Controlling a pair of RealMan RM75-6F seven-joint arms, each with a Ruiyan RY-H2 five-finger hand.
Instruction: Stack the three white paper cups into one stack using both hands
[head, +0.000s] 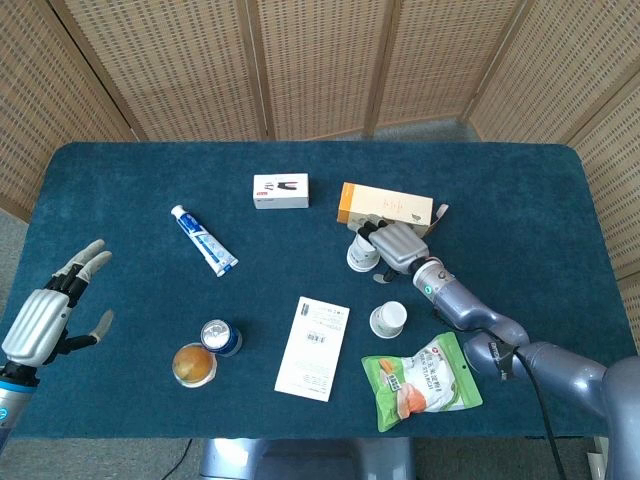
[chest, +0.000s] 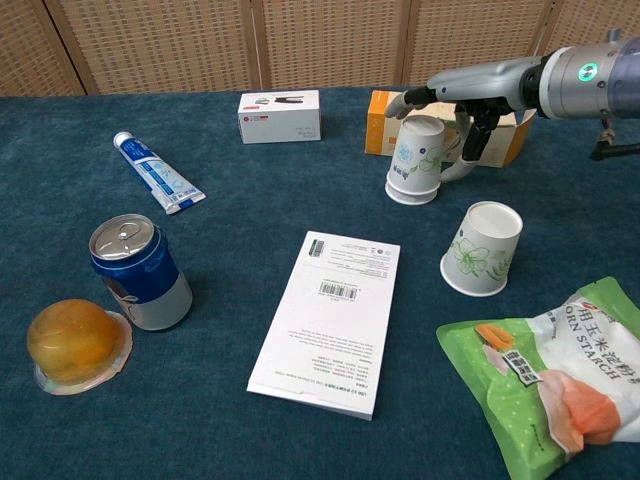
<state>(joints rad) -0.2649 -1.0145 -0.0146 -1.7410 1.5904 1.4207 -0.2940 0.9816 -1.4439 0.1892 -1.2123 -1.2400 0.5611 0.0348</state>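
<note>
Right hand (chest: 455, 110) spread over the upturned cup stack (chest: 415, 159), fingers apart, grip unclear; single cup (chest: 483, 248) nearer, beside its wrist.

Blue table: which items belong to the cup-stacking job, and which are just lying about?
Job:
upside-down stacked white paper cups
single upside-down white paper cup
right hand
left hand

Lying about:
blue soda can
orange jelly cup
toothpaste tube
white booklet
green starch bag
white carton
orange-and-cream box

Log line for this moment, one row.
right hand: open, over upside-down cup stack, no grip | single cup: upside down, apart | left hand: open, idle
</note>
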